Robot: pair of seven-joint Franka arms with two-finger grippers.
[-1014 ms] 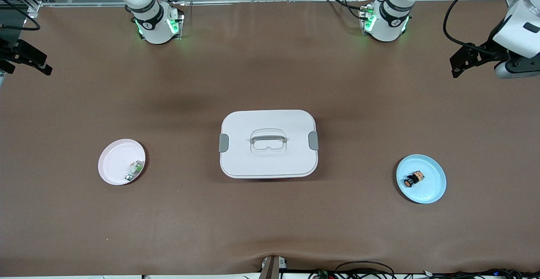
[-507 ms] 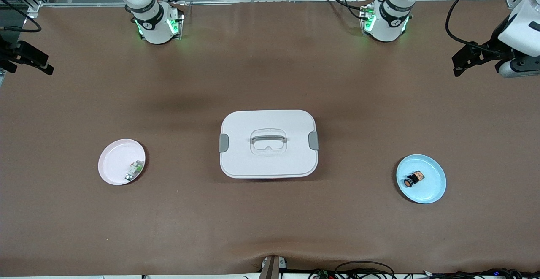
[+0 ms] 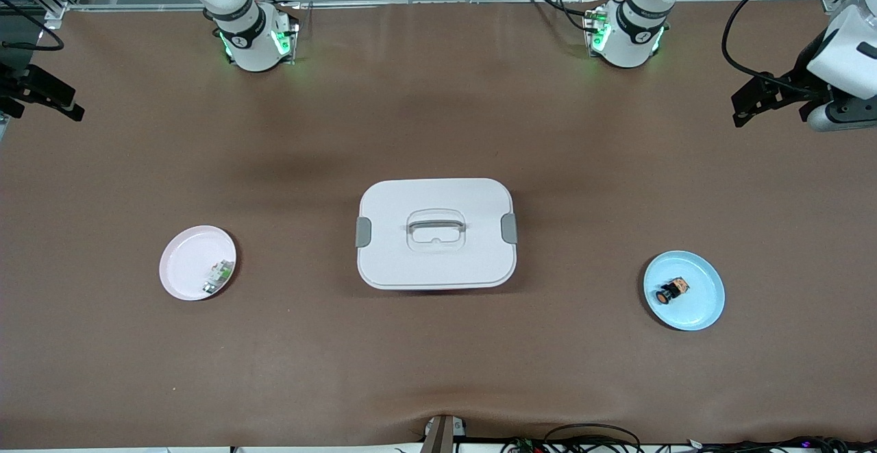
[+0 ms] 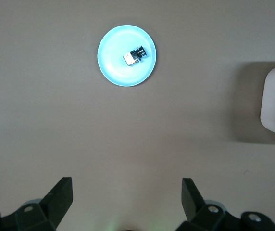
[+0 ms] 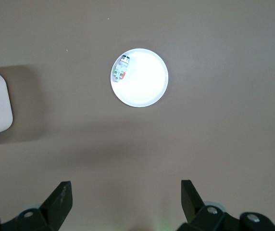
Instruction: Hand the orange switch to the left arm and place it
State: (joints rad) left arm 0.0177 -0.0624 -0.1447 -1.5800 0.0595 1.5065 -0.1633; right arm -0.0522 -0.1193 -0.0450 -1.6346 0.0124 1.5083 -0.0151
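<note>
The left gripper's (image 4: 127, 195) fingers (image 4: 60, 195) stand wide and empty, high over bare tabletop (image 3: 438, 371) at the left arm's end. The orange switch (image 3: 671, 291) lies on a blue plate (image 3: 706, 305) nearer the front camera; the fingers should probably straddle its body. The right gripper (image 5: 126, 195), equally wide, waits over the other end; the front view crops both grippers. The box (image 3: 436, 234) sits between the plates.
</note>
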